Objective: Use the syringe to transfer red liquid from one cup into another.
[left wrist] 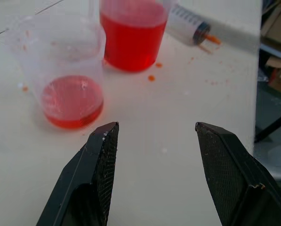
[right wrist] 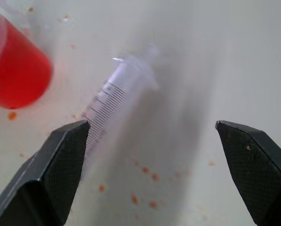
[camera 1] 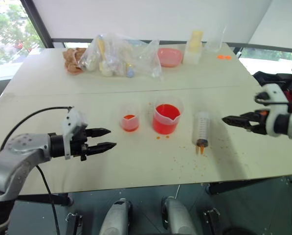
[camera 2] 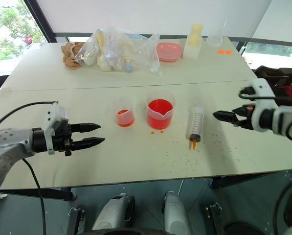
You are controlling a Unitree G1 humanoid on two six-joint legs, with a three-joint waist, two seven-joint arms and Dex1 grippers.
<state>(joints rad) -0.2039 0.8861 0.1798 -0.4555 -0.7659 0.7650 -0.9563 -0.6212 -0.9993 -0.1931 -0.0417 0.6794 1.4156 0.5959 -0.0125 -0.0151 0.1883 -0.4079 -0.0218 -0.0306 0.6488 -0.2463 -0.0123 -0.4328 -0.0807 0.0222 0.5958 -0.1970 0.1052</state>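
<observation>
A pale table (camera 1: pixel 87 166) carried a crumpled clear plastic bag (camera 1: pixel 117 55) of small items at its far side. A brownish crumpled thing (camera 1: pixel 72 59) lay just beside the bag. Further along stood a shallow pink dish (camera 1: pixel 169 56), a pale yellow bottle (camera 1: pixel 193 46) and an empty clear cup (camera 1: pixel 215 43). Orange specks (camera 1: pixel 224 57) lay near that cup.

Clear syringe (camera 2: pixel 195 123) lies flat beside the red-filled beaker (camera 2: pixel 160 113), smaller cup (camera 2: pixel 124 117) just beyond
</observation>
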